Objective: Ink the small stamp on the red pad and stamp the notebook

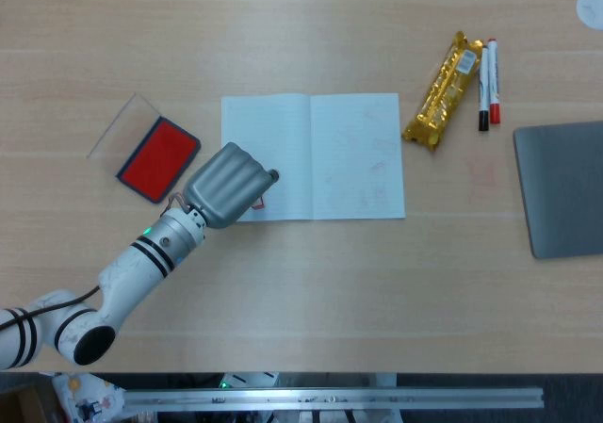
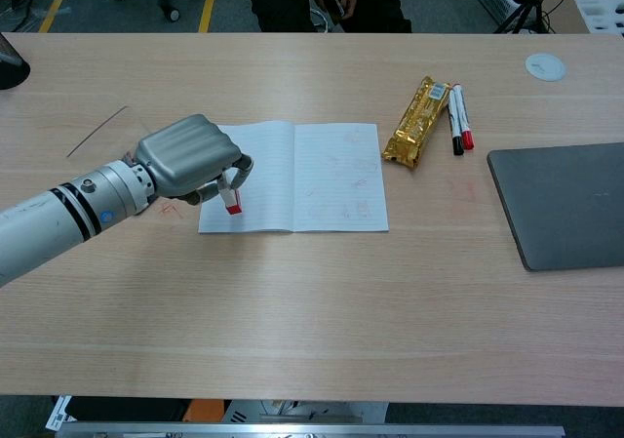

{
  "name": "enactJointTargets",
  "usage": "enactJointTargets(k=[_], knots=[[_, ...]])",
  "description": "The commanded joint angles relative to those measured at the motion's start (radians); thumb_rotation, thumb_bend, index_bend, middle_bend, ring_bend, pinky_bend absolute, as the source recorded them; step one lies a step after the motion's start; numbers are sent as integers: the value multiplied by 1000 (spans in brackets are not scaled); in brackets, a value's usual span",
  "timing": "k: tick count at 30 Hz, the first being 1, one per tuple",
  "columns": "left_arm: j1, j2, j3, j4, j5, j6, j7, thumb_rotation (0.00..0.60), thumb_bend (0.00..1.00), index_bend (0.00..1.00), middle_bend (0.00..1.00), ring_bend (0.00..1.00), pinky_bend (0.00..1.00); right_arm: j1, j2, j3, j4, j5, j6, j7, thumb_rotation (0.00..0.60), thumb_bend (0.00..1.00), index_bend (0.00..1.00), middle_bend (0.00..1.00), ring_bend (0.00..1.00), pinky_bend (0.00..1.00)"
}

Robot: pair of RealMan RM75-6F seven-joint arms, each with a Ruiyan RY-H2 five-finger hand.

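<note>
My left hand (image 1: 228,184) (image 2: 187,158) grips the small stamp (image 2: 230,194) (image 1: 258,201), whose red base points down over the lower left corner of the open notebook (image 1: 313,155) (image 2: 302,177). Whether the base touches the page I cannot tell. The red ink pad (image 1: 157,159) lies uncovered to the left of the notebook in the head view; in the chest view my hand hides it. Faint red marks show on the notebook's right page. My right hand is in neither view.
A gold snack wrapper (image 1: 444,90) (image 2: 415,120) and two markers (image 1: 487,81) (image 2: 457,118) lie right of the notebook. A grey laptop (image 1: 560,187) (image 2: 561,204) sits at the right edge. The pad's clear lid (image 1: 122,125) lies beside the pad. A white disc (image 2: 544,65) is at the far right.
</note>
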Motion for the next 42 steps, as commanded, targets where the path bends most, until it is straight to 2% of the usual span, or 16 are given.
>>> enactJointTargets(k=[1, 25, 42], knots=[[-3, -24, 0, 25, -15, -3, 10, 600, 378, 573, 1000, 1000, 1000, -1, 1, 0, 1, 1, -1, 2, 600, 203, 263, 349, 184, 299], [6, -113, 26, 166, -26, -1, -8, 600, 378, 580, 1000, 1000, 1000, -10, -2, -3, 21, 10, 4, 21, 600, 202, 263, 349, 186, 299], [5, -128, 31, 184, -37, -14, 4, 600, 378, 586, 1000, 1000, 1000, -17, -9, -3, 37, 15, 7, 34, 600, 202, 263, 349, 186, 299]])
